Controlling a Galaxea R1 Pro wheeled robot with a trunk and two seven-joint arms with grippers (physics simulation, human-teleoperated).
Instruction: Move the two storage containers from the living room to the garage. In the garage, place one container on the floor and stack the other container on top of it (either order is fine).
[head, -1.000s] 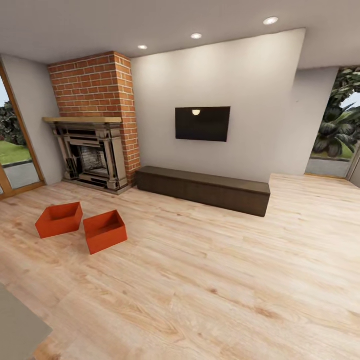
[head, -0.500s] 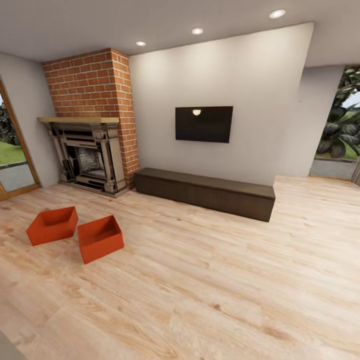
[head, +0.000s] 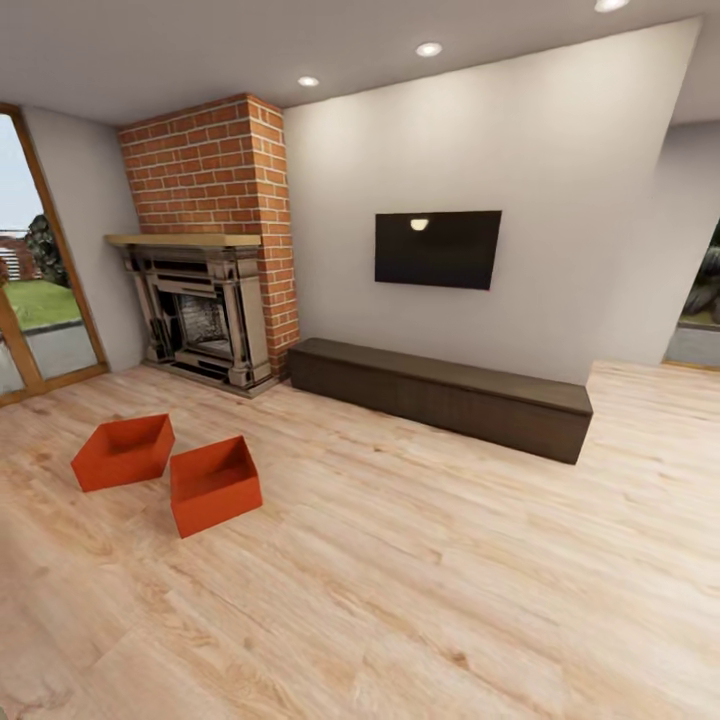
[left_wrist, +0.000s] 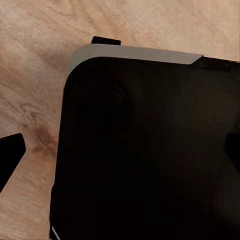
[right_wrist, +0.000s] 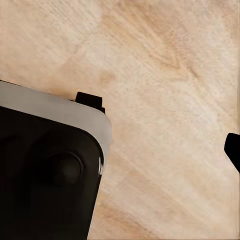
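Note:
Two red-orange storage containers stand side by side on the living room's light wood-plank floor, left of centre in the head view. The farther one (head: 122, 452) lies nearer the glass door, and the nearer one (head: 214, 485) almost touches it. Both are open-topped and look empty. My left gripper (left_wrist: 122, 152) hangs open over my black base, with one dark fingertip (left_wrist: 10, 155) at each side of the picture. My right gripper (right_wrist: 120, 150) also reads as open: one fingertip (right_wrist: 234, 150) sits at the picture's edge over bare planks, and the other is lost against the black base.
A red-brick chimney (head: 215, 170) rises over a dark fireplace (head: 200, 315) at the back left. A long dark low bench (head: 440, 395) runs along the white wall under a black TV (head: 437, 249). A wood-framed glass door (head: 40, 290) is at far left.
The whole head view has shifted, so the camera moved; the fireplace, bench and TV sit further right in it. The two containers keep their place on the floor.

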